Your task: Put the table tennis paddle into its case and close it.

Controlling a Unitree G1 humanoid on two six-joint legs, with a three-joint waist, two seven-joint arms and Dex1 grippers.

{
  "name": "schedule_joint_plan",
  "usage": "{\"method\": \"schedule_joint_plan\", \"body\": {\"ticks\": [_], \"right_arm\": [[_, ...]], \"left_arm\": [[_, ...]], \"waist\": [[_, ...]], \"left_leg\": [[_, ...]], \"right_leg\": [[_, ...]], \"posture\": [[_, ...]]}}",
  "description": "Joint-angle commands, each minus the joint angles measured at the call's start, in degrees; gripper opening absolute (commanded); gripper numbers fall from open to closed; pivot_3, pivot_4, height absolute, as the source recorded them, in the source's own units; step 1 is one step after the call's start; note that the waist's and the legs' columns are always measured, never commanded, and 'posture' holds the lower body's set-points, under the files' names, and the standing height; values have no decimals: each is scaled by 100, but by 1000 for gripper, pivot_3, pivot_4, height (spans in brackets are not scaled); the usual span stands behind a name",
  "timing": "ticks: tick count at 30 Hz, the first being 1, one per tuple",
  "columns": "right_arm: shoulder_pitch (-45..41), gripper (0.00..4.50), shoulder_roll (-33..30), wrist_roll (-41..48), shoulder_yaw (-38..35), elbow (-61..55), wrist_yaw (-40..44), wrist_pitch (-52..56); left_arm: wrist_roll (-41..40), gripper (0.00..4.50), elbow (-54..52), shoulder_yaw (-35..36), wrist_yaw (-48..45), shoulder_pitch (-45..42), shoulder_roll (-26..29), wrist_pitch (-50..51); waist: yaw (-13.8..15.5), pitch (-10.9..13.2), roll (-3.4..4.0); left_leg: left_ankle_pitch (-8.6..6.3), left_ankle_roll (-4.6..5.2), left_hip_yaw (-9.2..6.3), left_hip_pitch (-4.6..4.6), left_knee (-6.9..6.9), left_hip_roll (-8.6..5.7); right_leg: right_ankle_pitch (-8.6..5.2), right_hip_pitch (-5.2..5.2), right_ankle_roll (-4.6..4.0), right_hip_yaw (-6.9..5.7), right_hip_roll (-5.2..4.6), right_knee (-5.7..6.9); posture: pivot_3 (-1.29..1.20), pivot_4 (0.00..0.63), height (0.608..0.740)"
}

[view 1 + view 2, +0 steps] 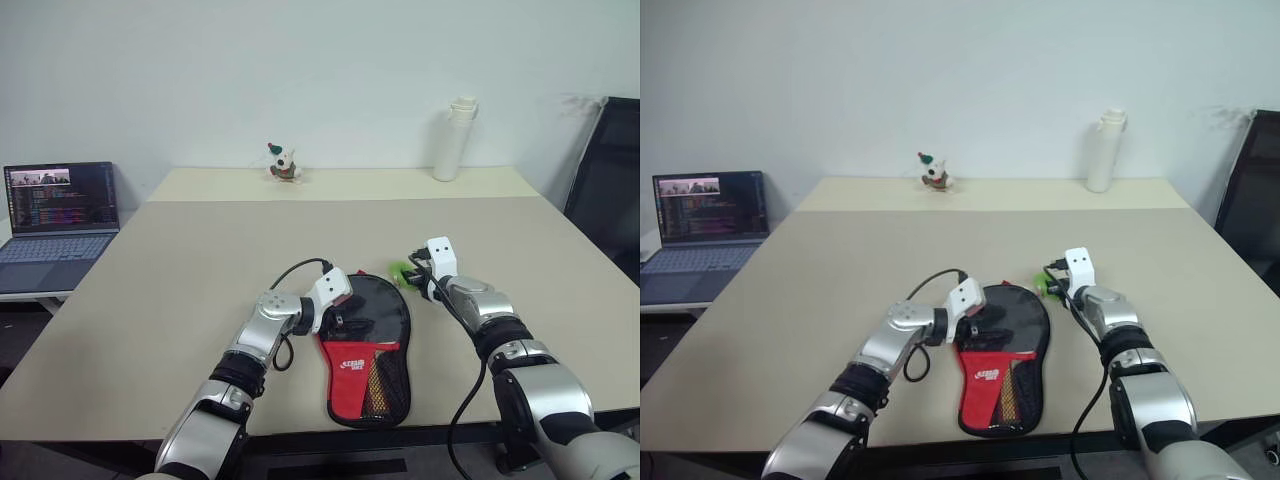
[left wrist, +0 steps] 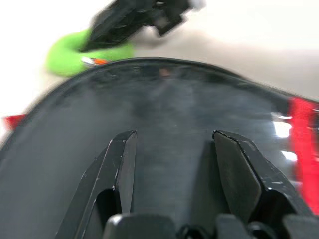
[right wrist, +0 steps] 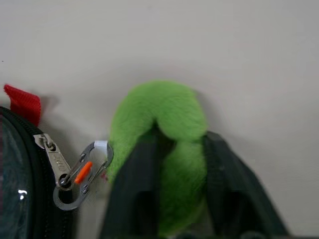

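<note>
On the near middle of the table (image 1: 200, 250) lies the case (image 1: 365, 345), its round black part away from you and its red lower part toward the table edge. You cannot see the table tennis paddle as a separate thing, so I judge it is already inside, though the pictures do not prove this.

At the top of the case, the zipper slider with its small metal clip (image 3: 75, 174) sits on the rim beside a red tab. This suggests the zipper is near one end of its path, but whether the rim is fully zipped you cannot tell.

Your right gripper (image 3: 172, 186) has its two fingers closed on the green ring pull (image 3: 159, 124), which lies on the table just beside the top of the case. Your left gripper (image 2: 172, 164) rests over the black face of the case with its fingers apart and nothing between them; it seems to press the case down.

What is left, as I judge, is pulling the ring along the rim, if the zipper is not closed, and then letting go.
</note>
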Motion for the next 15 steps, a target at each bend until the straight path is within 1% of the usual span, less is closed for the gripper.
{"method": "schedule_joint_plan", "body": {"ticks": [1, 5, 7, 12, 15], "right_arm": [[177, 12, -259, -101, 1, -382, -10, 127], [556, 12, -641, -70, -166, -1179, -146, 402], [874, 12, -808, -30, -183, -1740, -119, 664], [2177, 12, -1374, 96, -166, -3931, 184, 1657], [3021, 12, -1618, 235, -314, -5282, 238, 2337]], "left_arm": [[23, 2649, 320, -105, 9, 4, -4, -72], [47, 2649, 601, -140, 25, 3, -24, -172], [48, 2649, 689, -155, 26, -2, -41, -199], [88, 2649, 946, -201, 77, -86, -129, -286], [110, 2649, 1119, -218, 142, -179, -227, -334]], "waist": [[10, -1, 2], [44, -7, 10], [40, -11, 17], [84, -38, 59], [171, -49, 77]], "left_leg": [[0, 0, -2, -1, 0, 0], [0, 0, -6, 1, 3, -1], [0, 0, -3, 2, 2, -2], [0, 0, -9, 2, 3, -9], [0, 0, -9, 1, 3, -14]], "right_leg": [[0, 1, 0, -1, 0, 0], [0, 8, 1, -6, -8, -1], [-1, 7, 3, -2, -12, -3], [-3, 12, 6, -7, -9, -4], [-20, 13, 34, -8, -7, -7]], "posture": [[0, 150, 740], [0, 150, 740], [0, 150, 740], [0, 150, 740], [0, 150, 740]]}}
